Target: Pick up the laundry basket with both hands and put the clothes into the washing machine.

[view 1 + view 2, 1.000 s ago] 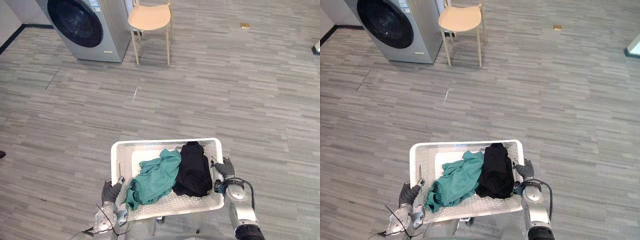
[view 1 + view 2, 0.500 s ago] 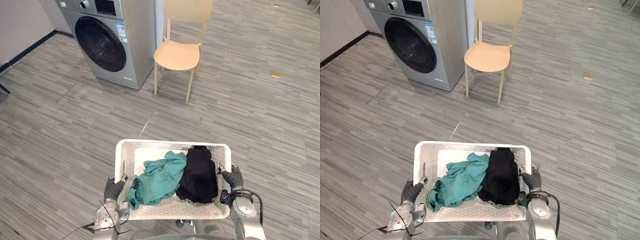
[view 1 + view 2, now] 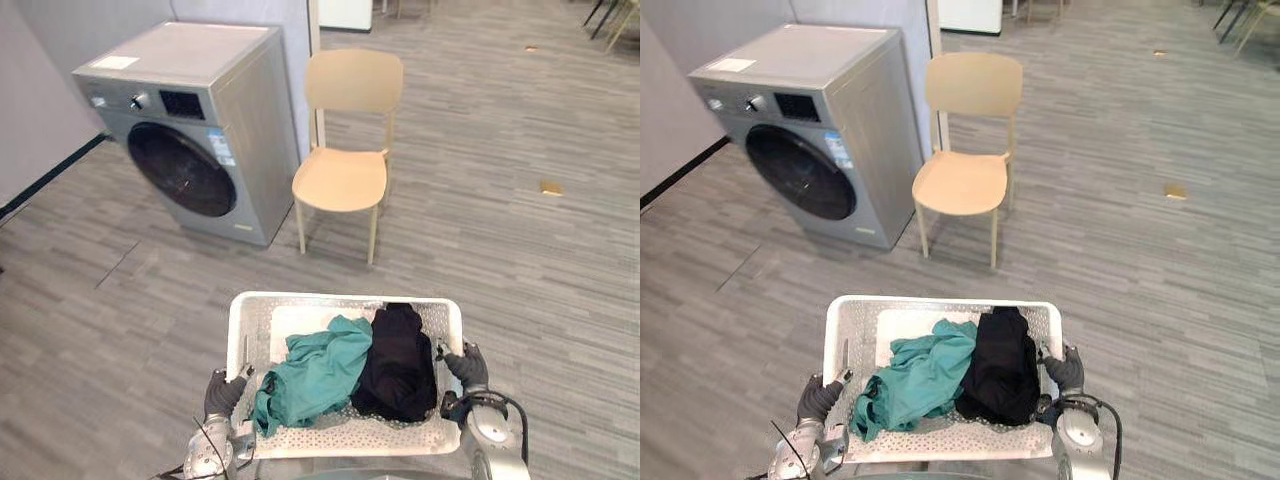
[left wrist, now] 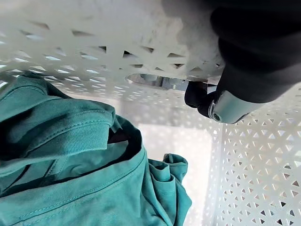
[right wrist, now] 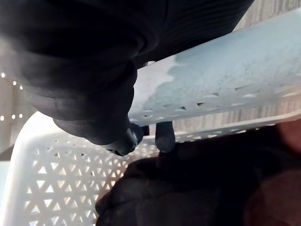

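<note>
I carry a white perforated laundry basket in front of me, off the floor. In it lie a teal garment on the left and a black garment on the right. My left hand is curled over the basket's left rim, a dark fingertip hooked inside the wall. My right hand grips the right rim the same way, next to the black garment. A grey washing machine with a dark round door, shut, stands ahead to the left.
A beige chair stands just right of the washing machine, straight ahead of the basket. A small tan object lies on the grey plank floor at the right. A dark baseboard runs along the left wall.
The whole view has shifted: the camera has moved, so the washing machine and chair now show more fully ahead. Basket and both hands keep their hold.
</note>
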Tool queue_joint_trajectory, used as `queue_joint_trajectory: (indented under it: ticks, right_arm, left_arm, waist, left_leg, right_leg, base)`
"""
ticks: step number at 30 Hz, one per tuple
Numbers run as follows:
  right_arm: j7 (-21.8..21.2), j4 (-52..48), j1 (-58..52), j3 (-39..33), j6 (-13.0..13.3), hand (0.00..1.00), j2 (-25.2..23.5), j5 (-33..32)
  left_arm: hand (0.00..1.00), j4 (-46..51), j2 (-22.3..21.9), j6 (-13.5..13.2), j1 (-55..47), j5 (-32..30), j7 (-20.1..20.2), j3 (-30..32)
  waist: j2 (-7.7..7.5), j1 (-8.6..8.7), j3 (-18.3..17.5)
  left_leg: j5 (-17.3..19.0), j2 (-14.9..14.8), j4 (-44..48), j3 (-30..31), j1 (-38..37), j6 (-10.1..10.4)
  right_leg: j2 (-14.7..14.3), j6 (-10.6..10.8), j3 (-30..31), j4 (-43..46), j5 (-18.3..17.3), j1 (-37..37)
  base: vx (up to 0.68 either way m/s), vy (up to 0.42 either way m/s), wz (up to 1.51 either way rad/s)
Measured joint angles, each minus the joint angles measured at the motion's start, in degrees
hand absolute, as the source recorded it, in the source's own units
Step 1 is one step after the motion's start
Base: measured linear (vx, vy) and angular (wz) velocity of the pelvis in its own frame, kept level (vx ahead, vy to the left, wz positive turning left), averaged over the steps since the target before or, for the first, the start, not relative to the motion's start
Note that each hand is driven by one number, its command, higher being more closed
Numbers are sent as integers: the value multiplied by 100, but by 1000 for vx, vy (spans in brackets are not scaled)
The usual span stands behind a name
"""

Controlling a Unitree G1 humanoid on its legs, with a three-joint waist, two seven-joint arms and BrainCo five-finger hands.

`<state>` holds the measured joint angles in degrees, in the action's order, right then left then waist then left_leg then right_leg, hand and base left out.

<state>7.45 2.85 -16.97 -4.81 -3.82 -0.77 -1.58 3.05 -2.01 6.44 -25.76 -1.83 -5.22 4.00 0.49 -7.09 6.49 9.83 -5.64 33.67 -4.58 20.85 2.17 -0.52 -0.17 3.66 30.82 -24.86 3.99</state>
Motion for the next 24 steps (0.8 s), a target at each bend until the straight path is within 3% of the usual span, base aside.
queue_joint_trajectory:
  ticks: [1, 2, 3, 4, 5, 6, 8, 9, 12, 13, 14, 15, 17, 18, 19, 21, 24]
  right_arm:
    - [2, -9, 52, -26, 1, 100, -50, 12]
    - [-1, -10, 135, -32, -1, 100, -181, 51]
    - [1, -7, 137, -58, 0, 100, -230, 80]
    - [-5, -12, 95, -117, 16, 100, -238, 130]
    - [-5, -24, 90, -95, 33, 100, -273, 165]
    - [-8, -117, 87, -84, 51, 100, -308, 176]
    - [-18, -270, 103, -49, 137, 100, -338, 171]
    - [-18, -367, 140, -14, 126, 100, -340, 170]
    - [-14, -449, 133, 12, 128, 100, -339, 144]
    - [-15, -465, 135, 30, 126, 100, -325, 142]
    - [-11, -455, 125, 46, 122, 100, -326, 142]
    - [-3, -439, 167, 71, 105, 100, -328, 148]
    - [-2, -441, 193, 144, 104, 100, -212, 139]
    - [-1, -463, 201, 156, 107, 100, -158, 78]
    - [8, -530, 180, 203, 107, 100, -115, 0]
    - [16, -656, 83, 395, 111, 100, -105, -4]
    - [11, -722, 37, 502, 157, 100, -112, -21]
  left_arm:
    - [100, 78, 34, 1, 1, 0, -7, 5]
    - [100, 158, 89, 4, 4, 1, -14, 5]
    - [100, 172, 121, 5, 26, 1, -16, 3]
    - [100, 183, 133, 6, 61, -1, -21, -1]
    - [100, 187, 135, 6, 59, -1, -44, 20]
    - [100, 235, 143, 6, 63, 0, -99, 18]
    - [100, 464, 164, -8, 60, 6, -120, 31]
    - [100, 552, 168, -8, 59, 18, -127, 52]
    - [100, 554, 169, -13, 112, 57, -143, 85]
    - [100, 544, 160, -14, 117, 56, -155, 125]
    - [100, 514, 140, -13, 115, 53, -197, 132]
    - [100, 467, 92, -9, 130, 50, -253, 146]
    - [100, 461, 43, -6, 181, 50, -267, 192]
    - [100, 460, -21, -6, 194, 49, -273, 207]
    - [100, 459, -105, -4, 183, 46, -273, 260]
    - [100, 460, -102, -22, 87, 48, -319, 377]
    - [100, 462, -130, -90, 30, 59, -367, 470]
  waist:
    - [-115, -22, 58]
    - [-216, 0, 122]
    - [-206, 47, 148]
    - [-176, 147, 190]
    - [-143, 181, 201]
    - [-16, 222, 231]
    - [-11, 291, 245]
    - [-59, 292, 248]
    - [-39, 313, 239]
    - [-18, 330, 242]
    - [58, 350, 232]
    - [156, 309, 146]
    - [193, 385, 156]
    - [304, 487, 175]
    - [404, 454, 211]
    - [398, 307, 228]
    - [287, 227, 240]
  left_leg:
    - [144, 29, 48, -212, -186, -76]
    - [336, 100, -69, -370, -588, -167]
    - [426, 109, -194, -377, -841, -178]
    - [488, 105, -314, -394, -1195, -233]
    - [536, 92, -453, -393, -1542, -297]
    - [621, 23, -738, -394, -1981, -275]
    - [822, -119, -1001, -324, -2371, -113]
    - [997, -188, -1060, -322, -2581, -51]
    - [1382, -465, -1171, -369, -3036, 257]
    - [1541, -590, -1214, -368, -3221, 429]
    - [1581, -703, -1258, -325, -3328, 508]
    - [1469, -849, -1290, -83, -3411, 543]
    - [1097, -890, -590, 621, -3103, 416]
    - [779, -976, 319, 947, -2670, 271]
    - [43, -1076, 1739, 1300, -2055, 18]
    - [4, -1262, 3297, 1239, -1364, 4]
    - [184, -1270, 3761, 1015, -482, -237]
  right_leg:
    - [130, 177, -75, 950, 191, -350]
    - [328, 25, -278, 2251, 1014, -865]
    - [451, -28, -414, 2785, 1661, -1095]
    - [631, -72, -569, 3394, 1829, -1252]
    - [727, -48, -699, 3819, 1779, -1434]
    - [785, -66, -900, 4009, 1621, -1651]
    - [781, 30, -1205, 3593, 1306, -1972]
    - [783, 110, -1415, 3058, 1121, -2149]
    - [756, 116, -1911, 834, 1165, -2325]
    - [725, 12, -1931, 288, 1581, -2398]
    - [628, -217, -1976, 369, 1644, -2370]
    - [469, -348, -2091, 607, 1372, -2357]
    - [417, -496, -2214, 890, 1052, -2335]
    - [275, -577, -2311, 749, 978, -2107]
    - [13, -638, -2308, 366, 915, -1650]
    - [-321, -687, -2238, -252, 888, -811]
    - [-352, -630, -2087, -856, 854, -189]
  base:
    - [537, 253, -72]
    - [496, 242, -52]
    - [460, 195, -25]
    - [351, 137, -4]
    - [523, 150, -7]
    - [419, 86, -2]
    - [383, 18, 1]
    - [537, -108, -4]
    - [513, -187, 0]
    - [519, -221, 5]
    - [591, -203, 3]
    - [603, -229, 11]
    - [649, -316, 26]
    - [547, -307, 36]
    - [493, -267, 13]
    - [511, -248, -20]
    - [314, -117, -26]
